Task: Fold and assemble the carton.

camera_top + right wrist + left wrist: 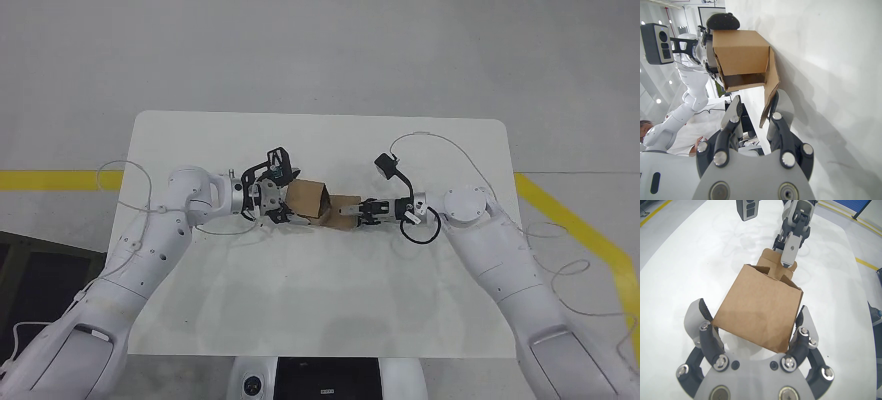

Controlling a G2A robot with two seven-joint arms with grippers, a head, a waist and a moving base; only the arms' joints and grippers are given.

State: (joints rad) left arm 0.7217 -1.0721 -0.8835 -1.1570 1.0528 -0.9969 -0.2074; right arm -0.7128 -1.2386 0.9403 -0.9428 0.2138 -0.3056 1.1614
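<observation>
White table [320, 310], with the carton [308, 199] at its middle between the two arms. It's a brown corrugated box, body squared up, far end open. Can't tell if it rests on the table or hangs above it.

Left gripper [752, 307]: claw spread wide and clamped across the carton's near end, one pad on each opposite edge. It's the holder.

Right gripper [758, 96]: claw at a narrow gap, not closed. The long flap [772, 83] at the far end sits between its fingers. It lies against one finger [784, 106], and the other is clear of it.

Handling, my read:
- Light, empty, thin board.
- Stiff across the panels, weak at the score lines. The body will likely rack or crush if squeezed mid-panel.
- Raw card should give the pads good bite, so slip isn't the worry.
- Grip at edges and corners, as the left claw does.
- Take flaps near the free edge and bend at the crease. Don't pull, since that could drag the box out of the clamp.

Views:
- Left wrist view gives the clamp contact at both corners, plus the small side flaps [791, 283] at the far opening.
- Right wrist view gives the hollow inside and the gap in the right claw. From the left wrist that gap is hidden behind the upper finger.
- Top view adds the overall layout.
</observation>
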